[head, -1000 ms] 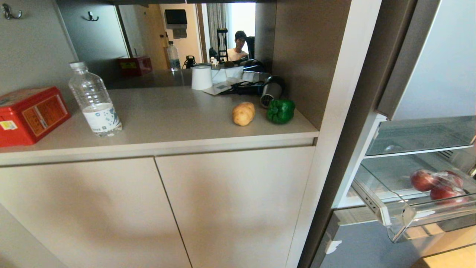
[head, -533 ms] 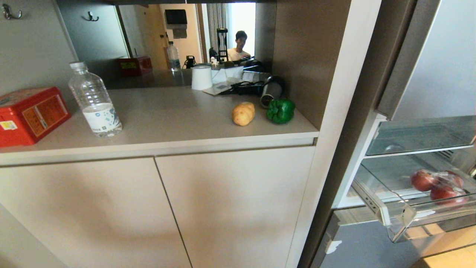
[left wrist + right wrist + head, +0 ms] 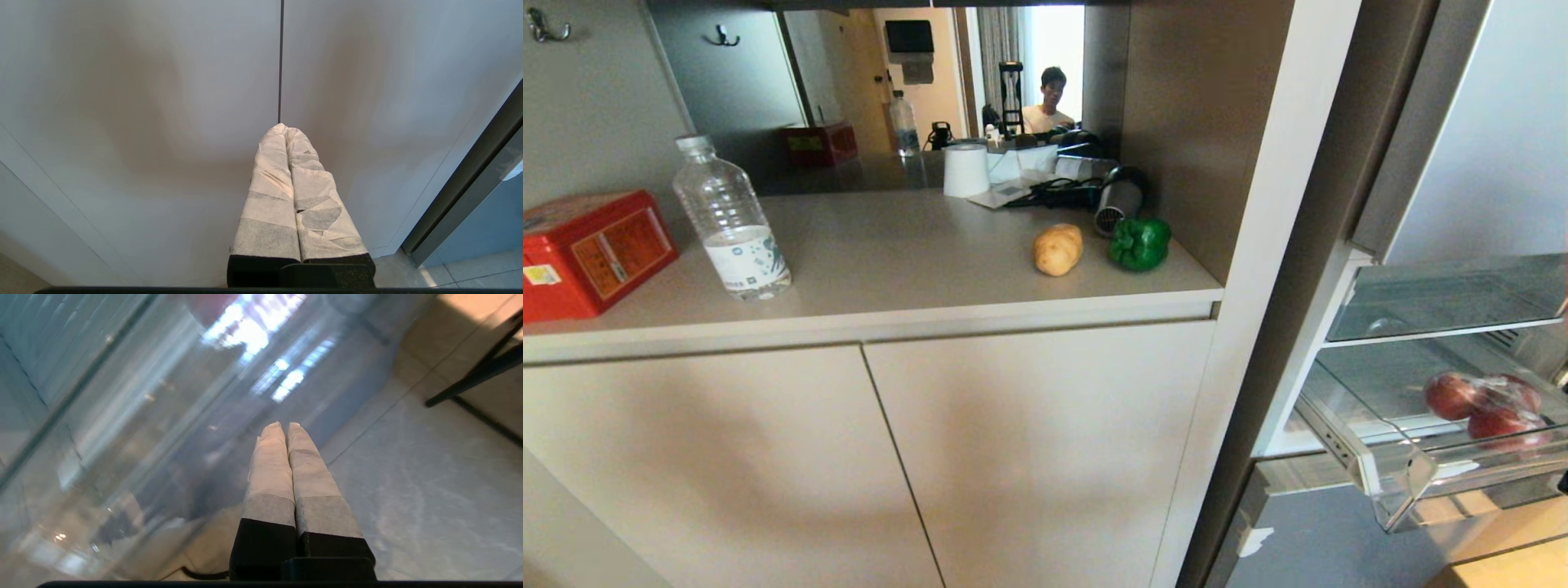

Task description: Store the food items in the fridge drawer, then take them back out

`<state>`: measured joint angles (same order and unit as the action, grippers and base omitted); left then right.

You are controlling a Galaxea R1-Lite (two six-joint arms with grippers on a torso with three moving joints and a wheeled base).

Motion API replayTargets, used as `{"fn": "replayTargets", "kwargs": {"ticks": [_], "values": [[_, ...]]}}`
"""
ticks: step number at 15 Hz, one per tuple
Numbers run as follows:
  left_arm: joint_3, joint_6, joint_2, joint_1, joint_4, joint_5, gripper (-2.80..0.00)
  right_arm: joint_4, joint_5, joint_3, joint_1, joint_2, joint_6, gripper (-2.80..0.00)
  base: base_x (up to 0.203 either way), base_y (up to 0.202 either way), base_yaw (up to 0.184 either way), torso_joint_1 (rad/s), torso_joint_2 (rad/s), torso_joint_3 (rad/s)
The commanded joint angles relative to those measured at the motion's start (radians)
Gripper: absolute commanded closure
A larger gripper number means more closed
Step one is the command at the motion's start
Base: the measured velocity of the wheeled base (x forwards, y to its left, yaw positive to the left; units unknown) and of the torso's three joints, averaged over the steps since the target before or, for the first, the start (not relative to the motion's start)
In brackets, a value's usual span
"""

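The fridge drawer (image 3: 1413, 482) and red box (image 3: 588, 253) run off frame.

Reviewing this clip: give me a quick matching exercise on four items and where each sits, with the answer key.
Things:
1. potato
2. bell pepper
3. water bottle
4. red onions

Places:
A. inside the pulled-out clear fridge drawer
B. on the counter, nearest the right-hand wall
C. on the counter, next to the red box
D. on the counter, just left of the green item

Pairs: 1-D, 2-B, 3-C, 4-A
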<state>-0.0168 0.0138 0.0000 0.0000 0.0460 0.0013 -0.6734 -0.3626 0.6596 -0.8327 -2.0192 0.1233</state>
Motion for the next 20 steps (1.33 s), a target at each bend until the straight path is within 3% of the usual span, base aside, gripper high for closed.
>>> {"fn": "replayTargets", "kwargs": {"ticks": [1,7,14,18,20], "values": [[0.0,0.0,0.002,0.0,0.0,0.0,0.0,-0.005,-0.002,0.032,0.026,-0.044,0.018,0.0,0.0,0.0,0.0,0.0,0.0,0.0],[0.0,0.0,0.002,0.0,0.0,0.0,0.0,-0.034,0.001,0.157,0.128,-0.129,0.094,0.0,0.0,0.0,0.0,0.0,0.0,0.0],[0.0,0.0,0.0,0.0,0.0,0.0,0.0,-0.041,0.002,0.402,0.259,-0.28,0.221,0.0,0.0,0.0,0.0,0.0,0.0,0.0],[0.0,0.0,0.002,0.0,0.0,0.0,0.0,-0.218,0.002,0.445,0.286,-0.382,0.251,0.0,0.0,0.0,0.0,0.0,0.0,0.0],[0.0,0.0,0.001,0.0,0.0,0.0,0.0,-0.228,-0.001,0.451,0.288,-0.389,0.269,0.0,0.0,0.0,0.0,0.0,0.0,0.0]]}}
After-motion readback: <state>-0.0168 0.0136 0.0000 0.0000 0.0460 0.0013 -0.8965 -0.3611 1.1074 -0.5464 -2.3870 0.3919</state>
